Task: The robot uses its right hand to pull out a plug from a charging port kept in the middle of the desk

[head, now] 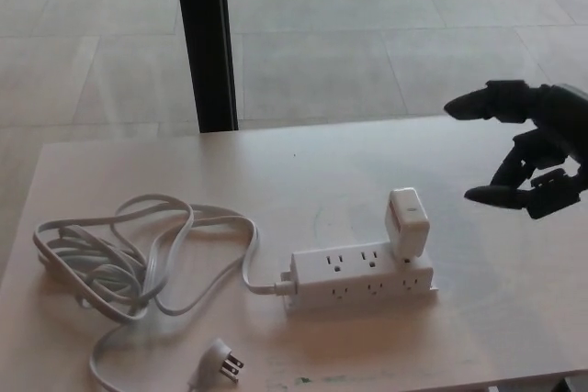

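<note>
Plug (407,224), one boxy white plastic block, is sitting upright in the right end of one white strip (362,277) at mid-desk (514,291). One white cord (138,259) is lying looped left. My right hand (537,149) is hovering open, holding nothing.

You're looking at an office-like room — a pale desk (138,167), tiled floor (367,34), and a black post (206,39).
</note>
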Robot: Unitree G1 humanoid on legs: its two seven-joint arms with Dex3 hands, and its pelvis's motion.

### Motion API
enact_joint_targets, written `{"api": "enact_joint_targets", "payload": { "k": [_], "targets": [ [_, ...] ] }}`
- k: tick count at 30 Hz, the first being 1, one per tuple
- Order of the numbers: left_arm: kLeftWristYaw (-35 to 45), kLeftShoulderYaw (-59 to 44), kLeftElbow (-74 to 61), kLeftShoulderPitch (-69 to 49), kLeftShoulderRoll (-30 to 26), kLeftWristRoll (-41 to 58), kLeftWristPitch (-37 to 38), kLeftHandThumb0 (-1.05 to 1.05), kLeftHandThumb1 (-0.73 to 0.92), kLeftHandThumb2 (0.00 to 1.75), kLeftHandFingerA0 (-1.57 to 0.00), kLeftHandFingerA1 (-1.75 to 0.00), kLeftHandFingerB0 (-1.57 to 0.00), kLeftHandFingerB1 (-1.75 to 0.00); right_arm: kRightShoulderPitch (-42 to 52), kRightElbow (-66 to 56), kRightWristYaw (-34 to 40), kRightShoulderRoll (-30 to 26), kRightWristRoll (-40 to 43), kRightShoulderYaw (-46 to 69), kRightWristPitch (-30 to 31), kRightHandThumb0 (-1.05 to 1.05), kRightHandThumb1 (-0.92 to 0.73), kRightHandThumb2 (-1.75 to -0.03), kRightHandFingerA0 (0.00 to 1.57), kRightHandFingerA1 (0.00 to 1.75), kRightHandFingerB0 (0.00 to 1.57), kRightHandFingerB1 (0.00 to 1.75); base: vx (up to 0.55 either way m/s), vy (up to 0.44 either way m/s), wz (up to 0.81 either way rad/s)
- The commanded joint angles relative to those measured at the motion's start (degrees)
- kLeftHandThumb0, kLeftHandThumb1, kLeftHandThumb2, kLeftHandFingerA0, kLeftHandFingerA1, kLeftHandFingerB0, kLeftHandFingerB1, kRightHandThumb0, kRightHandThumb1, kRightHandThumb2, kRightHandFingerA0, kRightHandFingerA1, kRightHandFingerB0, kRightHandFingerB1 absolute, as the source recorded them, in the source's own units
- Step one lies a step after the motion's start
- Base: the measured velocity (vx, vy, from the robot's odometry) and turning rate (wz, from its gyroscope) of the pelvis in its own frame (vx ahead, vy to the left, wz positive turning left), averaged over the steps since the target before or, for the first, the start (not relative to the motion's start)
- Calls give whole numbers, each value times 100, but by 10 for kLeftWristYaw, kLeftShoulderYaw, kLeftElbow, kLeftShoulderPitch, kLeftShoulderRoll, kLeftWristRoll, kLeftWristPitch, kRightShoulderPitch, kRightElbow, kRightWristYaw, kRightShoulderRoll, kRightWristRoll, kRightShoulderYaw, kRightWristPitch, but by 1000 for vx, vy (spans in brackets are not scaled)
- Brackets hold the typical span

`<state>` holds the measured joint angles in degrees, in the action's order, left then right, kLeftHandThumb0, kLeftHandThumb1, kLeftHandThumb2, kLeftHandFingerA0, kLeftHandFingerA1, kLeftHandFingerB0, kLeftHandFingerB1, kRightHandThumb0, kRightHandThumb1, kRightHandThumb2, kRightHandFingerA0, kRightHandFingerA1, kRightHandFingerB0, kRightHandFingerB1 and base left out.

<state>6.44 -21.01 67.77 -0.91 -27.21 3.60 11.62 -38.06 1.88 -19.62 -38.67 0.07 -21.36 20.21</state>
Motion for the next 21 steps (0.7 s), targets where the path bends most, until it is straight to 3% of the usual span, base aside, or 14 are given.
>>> {"api": "enact_joint_targets", "payload": {
  "k": [1, 4, 5, 7, 8, 10, 11, 14, 15, 17, 18, 19, 20, 21],
  "targets": [
    [5, -2, 0, 0, -25, 7, 5, -63, 60, 59, -68, -57, -54, -43, -50, 36, -33, -26, -159, -80, -66, -72, -51, -57, 74, 95, 24, 38, 0, 0, 0],
    [3, 0, 0, 2, -26, 6, 0, -62, 61, 58, -69, -59, -53, -42, -63, 42, -37, -23, -167, -87, -54, -69, -51, -57, 69, 96, 24, 35, 0, 0, 0],
    [1, -1, 2, 3, -25, 7, -2, -62, 60, 58, -70, -59, -52, -42, -68, 42, -39, -21, -170, -90, -49, -71, -41, -80, 69, 92, 18, 45, 0, 0, 0],
    [3, -1, 2, 4, -25, 7, -1, -62, 61, 58, -72, -62, -52, -42, -79, 56, -36, -13, -175, -96, -46, -72, -42, -80, 68, 94, 18, 44, 0, 0, 0],
    [3, -1, 0, 3, -25, 7, 0, -63, 60, 59, -71, -62, -56, -45, -81, 59, -34, -10, -177, -96, -48, -69, -52, -57, 69, 109, 26, 34, 0, 0, 0],
    [1, -1, -1, 2, -24, 6, 0, -62, 60, 58, -71, -59, -55, -43, -89, 73, -28, -1, -180, -99, -56, -72, -41, -79, 78, 115, 21, 45, 0, 0, 0],
    [1, 2, -3, 0, -24, 3, 4, -63, 61, 58, -70, -60, -56, -45, -97, 87, -15, 6, -190, -103, -76, -71, -49, -57, 76, 131, 28, 38, 0, 0, 0],
    [1, 4, -3, -2, -25, 1, 5, -63, 61, 59, -70, -60, -56, -44, -101, 97, -10, 12, -199, -106, -87, -72, -50, -57, 77, 131, 27, 39, 0, 0, 0],
    [3, 4, -2, -2, -25, 2, 5, -63, 61, 58, -69, -60, -54, -43, -112, 91, -16, 14, -212, -113, -83, -69, -50, -57, 79, 111, 27, 38, 0, 0, 0],
    [-1, 6, 6, 3, -25, 0, 4, -62, 61, 59, -67, -58, -52, -42, -118, 97, -14, 20, -219, -115, -91, -68, -50, -56, 80, 110, 28, 39, 0, 0, 0],
    [0, 6, 7, 4, -25, 0, 4, -63, 49, 88, -62, -66, -43, -54, -120, 100, -14, 22, -221, -116, -93, -69, -50, -56, 80, 110, 29, 39, 0, 0, 0],
    [2, 5, 7, 4, -26, 1, 3, -63, 49, 88, -62, -66, -43, -54, -121, 105, -14, 26, -224, -115, -97, -69, -50, -56, 80, 110, 29, 39, 0, 0, 0],
    [2, 6, 7, 5, -27, 1, 1, -63, 62, 59, -68, -57, -50, -41, -124, 105, -17, 29, -230, -117, -97, -71, -40, -81, 84, 101, 21, 47, 0, 0, 0],
    [3, 7, 4, 3, -27, 0, 3, -65, 61, 59, -70, -61, -56, -44, -129, 103, -22, 34, -236, -122, -96, -69, -51, -56, 82, 106, 30, 37, 0, 0, 0]
  ]
}}
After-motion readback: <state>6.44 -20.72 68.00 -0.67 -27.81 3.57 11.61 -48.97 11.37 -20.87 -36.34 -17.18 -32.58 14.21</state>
